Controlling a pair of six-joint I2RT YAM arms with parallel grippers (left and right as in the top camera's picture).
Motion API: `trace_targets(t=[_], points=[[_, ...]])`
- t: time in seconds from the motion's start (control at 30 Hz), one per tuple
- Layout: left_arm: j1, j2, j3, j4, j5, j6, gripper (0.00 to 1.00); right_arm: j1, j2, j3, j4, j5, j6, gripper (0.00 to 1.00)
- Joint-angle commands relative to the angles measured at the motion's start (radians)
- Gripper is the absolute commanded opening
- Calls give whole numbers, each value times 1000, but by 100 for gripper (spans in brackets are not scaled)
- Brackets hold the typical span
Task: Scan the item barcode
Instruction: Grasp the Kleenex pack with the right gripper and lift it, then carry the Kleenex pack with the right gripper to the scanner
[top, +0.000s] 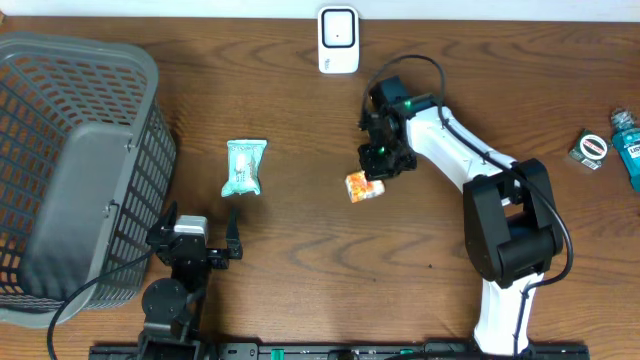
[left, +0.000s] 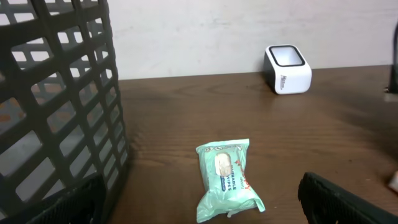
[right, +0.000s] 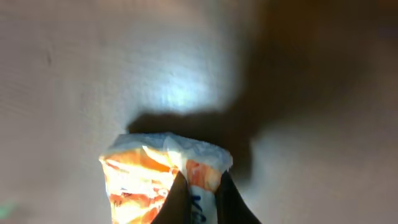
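The right arm (top: 500, 220) is reaching toward the scanner (top: 338, 40). The right gripper (top: 375, 165) is pinching the top edge of the orange packet (top: 364, 186), with its jaws closed tight on the wrapper. The packet is hanging or resting near the scanner, on the robot's side of it and apart from it; I cannot tell whether it is clear of the surface. The pick looks done. Turning the barcode to the scanner's window is what is left, and no barcode is showing.

The brown wood-grain surface (top: 300, 280) is running back to a pale wall (left: 217, 31) behind the scanner. The grey basket (top: 70, 150) is standing well apart from the scanner, on the left arm's side. The left gripper (top: 200, 238) is idling beside the basket, its jaws spread wide and holding nothing. A pack of wipes (top: 245, 167) is lying between it and the scanner. A bottle (top: 625, 135) is lying well apart from the scanner, at the opposite edge.
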Motion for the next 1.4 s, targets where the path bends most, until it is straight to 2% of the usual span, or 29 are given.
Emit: trace_targets(t=[0.0,0.1,0.27,0.6,0.87,1.0,1.13,1.23,1.37], points=[[2,-2,-21,-36,-13,-5,98,-31,-2,112,-137,-133,235,1],[2,-2,-21,-36,-13,-5,98,-52,-14,170,-304,-262,293,1],[2,-2,-21,-36,-13,-5,98,-61,-19,174,-416,-378,315,1],[2,-2,-21,-36,-13,-5,98,-56,-20,174,-441,-360,319,1],[2,-2,-21,-36,-13,-5,98,-40,-39,174,-296,-322,285,2],[2,-2,-21,-36,-13,-5,98,-2,-88,174,-164,-178,310,2],[2,-2,-21,-36,-13,-5,98,74,-142,174,8,131,377,2],[2,-2,-21,-36,-13,-5,98,133,-150,174,130,342,377,2],[2,-2,-21,-36,-13,-5,98,182,-137,172,243,513,375,1]])
